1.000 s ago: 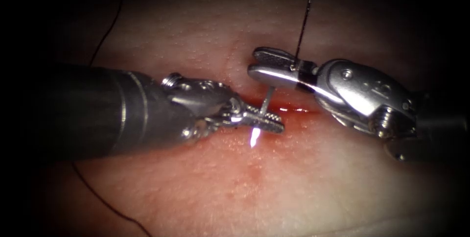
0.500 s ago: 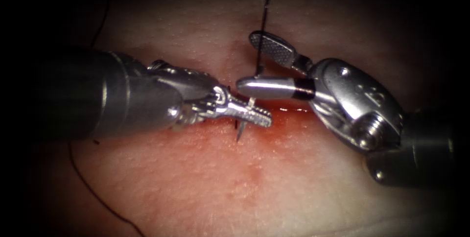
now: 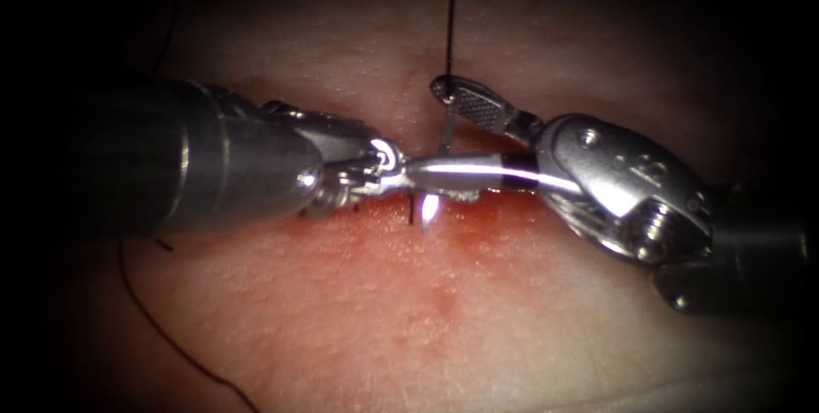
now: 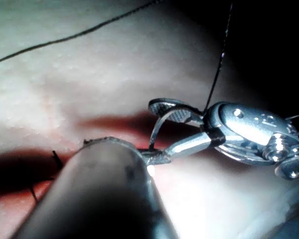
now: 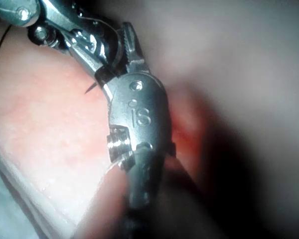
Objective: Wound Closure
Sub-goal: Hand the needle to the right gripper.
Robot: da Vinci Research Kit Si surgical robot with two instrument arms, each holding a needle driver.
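Two tools meet: left tool (image 3: 426, 184) grips the needle (image 3: 429, 206), and the spread-wide right tool (image 3: 439, 127) has moved in around it.

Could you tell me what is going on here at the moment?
Two needle drivers meet over the cut in the tissue. The left tool holds the curved needle in shut jaws near its pointed end; the tip pokes out just below them, over the red fluid at the cut. The right tool has its jaws open around the needle's upper part, not yet clamped. The thread runs up from there.
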